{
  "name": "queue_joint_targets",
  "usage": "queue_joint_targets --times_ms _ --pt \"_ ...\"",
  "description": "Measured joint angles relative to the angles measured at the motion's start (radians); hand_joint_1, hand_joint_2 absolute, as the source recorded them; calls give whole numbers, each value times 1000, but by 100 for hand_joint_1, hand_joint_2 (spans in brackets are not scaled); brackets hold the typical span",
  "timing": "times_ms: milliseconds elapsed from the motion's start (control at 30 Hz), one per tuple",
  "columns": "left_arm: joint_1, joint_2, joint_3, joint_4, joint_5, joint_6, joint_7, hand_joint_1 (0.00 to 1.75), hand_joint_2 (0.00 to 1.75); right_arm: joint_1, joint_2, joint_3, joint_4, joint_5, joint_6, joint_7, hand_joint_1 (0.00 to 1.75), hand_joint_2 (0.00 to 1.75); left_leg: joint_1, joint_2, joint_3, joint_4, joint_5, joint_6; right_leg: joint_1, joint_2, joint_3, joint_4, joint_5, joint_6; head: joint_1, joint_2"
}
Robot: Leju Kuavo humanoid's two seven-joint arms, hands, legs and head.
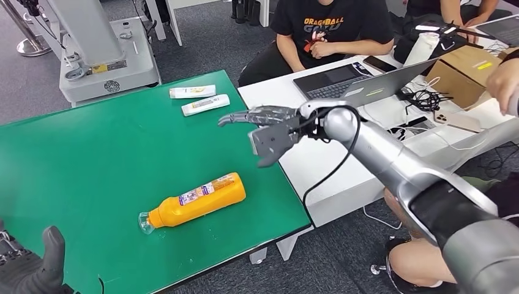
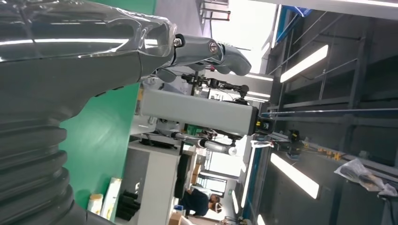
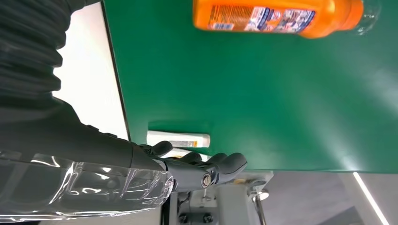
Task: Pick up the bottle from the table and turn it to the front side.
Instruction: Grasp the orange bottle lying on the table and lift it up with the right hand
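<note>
Orange plastic bottle with clear cap and printed label lies on its side on green table, near the front edge, cap toward robot's left. Right wrist view gives the label close up. Two white tubes at far edge. Right hand hovers above table's right edge, fingers spread, holding nothing. Left hand low at the near corner, fingers apart, empty.

One orange bottle and two white tubes lay on the green table; one open laptop sat nearby.
</note>
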Motion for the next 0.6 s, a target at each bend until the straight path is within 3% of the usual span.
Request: queue_joint_targets --times_ms 133,300,433,600 --pt "-8 5 -3 7 15 6 -6 0 175 -164 13 154 111 -85 35 17 0 175 0 -1 -1 0 0 0 0 -1 0 1 0 0 0 0" --pt "-18 11 -19 21 22 7 -10 0 175 -303 102 334 271 -119 18 35 0 175 0 0 0 0 0 0 1 0 0 1 0 0 0 0" --pt "-26 16 -35 33 23 10 -14 0 175 -360 197 443 401 -130 -13 43 0 175 1 -1 0 0 1 -1 1 -1 0 1 0 0 1 0" --pt "-27 18 -42 36 26 11 -16 0 175 -376 259 505 484 -129 -25 44 0 175 1 -3 -1 0 1 -1 1 -3 0 0 0 0 1 0"
